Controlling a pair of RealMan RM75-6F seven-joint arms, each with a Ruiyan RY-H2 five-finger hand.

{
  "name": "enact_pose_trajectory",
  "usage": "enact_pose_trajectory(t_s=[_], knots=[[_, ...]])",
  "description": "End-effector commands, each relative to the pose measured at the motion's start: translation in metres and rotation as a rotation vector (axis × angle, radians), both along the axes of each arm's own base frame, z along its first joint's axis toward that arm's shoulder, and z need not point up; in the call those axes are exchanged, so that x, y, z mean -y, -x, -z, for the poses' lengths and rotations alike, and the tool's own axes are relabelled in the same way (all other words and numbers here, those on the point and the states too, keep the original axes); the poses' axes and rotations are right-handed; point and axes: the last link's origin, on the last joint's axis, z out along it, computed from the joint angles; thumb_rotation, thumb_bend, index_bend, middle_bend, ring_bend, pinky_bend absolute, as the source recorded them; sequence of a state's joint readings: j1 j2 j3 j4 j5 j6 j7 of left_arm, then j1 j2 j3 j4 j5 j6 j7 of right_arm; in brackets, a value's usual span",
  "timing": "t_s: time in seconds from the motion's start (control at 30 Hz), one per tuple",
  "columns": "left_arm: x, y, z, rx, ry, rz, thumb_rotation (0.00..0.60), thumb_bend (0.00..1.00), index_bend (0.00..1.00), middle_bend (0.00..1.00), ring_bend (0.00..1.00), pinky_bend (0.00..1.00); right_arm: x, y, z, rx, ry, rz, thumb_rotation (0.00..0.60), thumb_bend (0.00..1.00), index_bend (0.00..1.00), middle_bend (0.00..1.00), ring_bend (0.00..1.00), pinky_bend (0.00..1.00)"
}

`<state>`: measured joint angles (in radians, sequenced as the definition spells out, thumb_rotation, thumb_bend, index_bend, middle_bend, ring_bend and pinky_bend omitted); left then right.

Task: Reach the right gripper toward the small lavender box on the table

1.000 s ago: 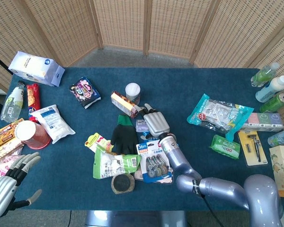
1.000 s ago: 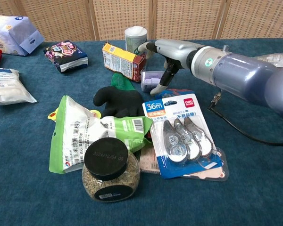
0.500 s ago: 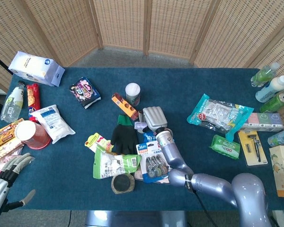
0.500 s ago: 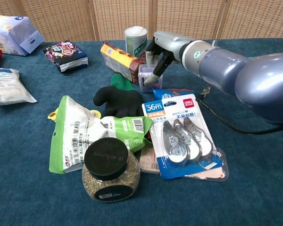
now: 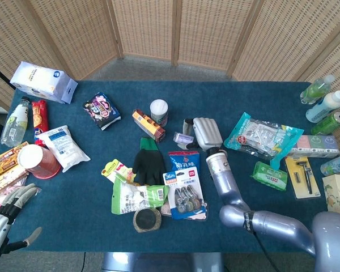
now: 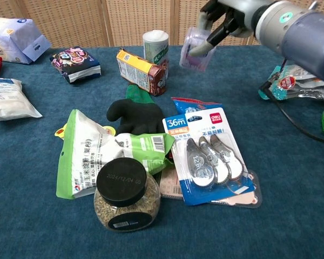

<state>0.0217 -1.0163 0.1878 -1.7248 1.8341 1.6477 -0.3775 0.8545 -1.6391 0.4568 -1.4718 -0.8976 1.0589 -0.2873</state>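
Lavender box held off the table by right hand: in the chest view it hangs tilted in the air, fingers closed across its face, above and right of the orange carton and beside the white-capped jar. Head view shows the same box just left of the right hand, over the blue tablecloth, between the jar and the clear snack bag. Box is small, pale purple, semi-translucent looking; print on it too small to read.

Right forearm runs from lower right up to the hand, back of hand facing the head camera. Left hand sits at the lower left table edge, fingers apart, holding nothing.

Readable text: blue blister pack marked "36m" with "deli" logo, three correction-tape units inside. Dark-lidded seed jar carries a date stamp "2024/12/04" on the lid. Green-and-white pouch has Chinese print and a barcode. Black glove lies between pouch and carton.
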Motion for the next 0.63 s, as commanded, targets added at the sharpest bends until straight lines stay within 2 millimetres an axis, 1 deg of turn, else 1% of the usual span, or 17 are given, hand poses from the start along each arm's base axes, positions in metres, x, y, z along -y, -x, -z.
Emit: enact_pose_trajectory(t_s=[0.03, 0.13, 0.2, 0.3, 0.43, 0.63], knots=[[0.002, -0.002, 0.002, 0.001, -0.001, 0.004, 0.600, 0.36, 0.05, 0.06, 0.00, 0.00, -0.023, 0.004, -0.060, 0.154, 0.103, -0.043, 0.600, 0.06, 0.79, 1.00, 1.00, 1.00], [0.003, -0.004, 0.003, 0.004, 0.003, 0.007, 0.600, 0.36, 0.05, 0.07, 0.00, 0.00, -0.039, 0.002, -0.087, 0.254, 0.139, -0.063, 0.600, 0.06, 0.80, 1.00, 1.00, 1.00], [0.004, -0.005, 0.004, 0.002, 0.003, 0.013, 0.600, 0.36, 0.05, 0.06, 0.00, 0.00, -0.050, 0.002, -0.101, 0.305, 0.149, -0.071, 0.600, 0.06, 0.80, 1.00, 1.00, 1.00], [0.005, -0.008, 0.003, 0.007, 0.001, 0.020, 0.600, 0.36, 0.05, 0.06, 0.00, 0.00, -0.063, 0.003, -0.114, 0.350, 0.153, -0.077, 0.600, 0.06, 0.79, 1.00, 1.00, 1.00], [0.006, -0.009, 0.004, 0.009, 0.004, 0.030, 0.600, 0.36, 0.05, 0.06, 0.00, 0.00, -0.073, 0.006, -0.124, 0.367, 0.155, -0.084, 0.600, 0.06, 0.79, 1.00, 1.00, 1.00], [0.007, -0.010, 0.003, 0.009, 0.002, 0.034, 0.600, 0.36, 0.05, 0.06, 0.00, 0.00, -0.078, 0.009, -0.125, 0.364, 0.152, -0.081, 0.600, 0.06, 0.79, 1.00, 1.00, 1.00]])
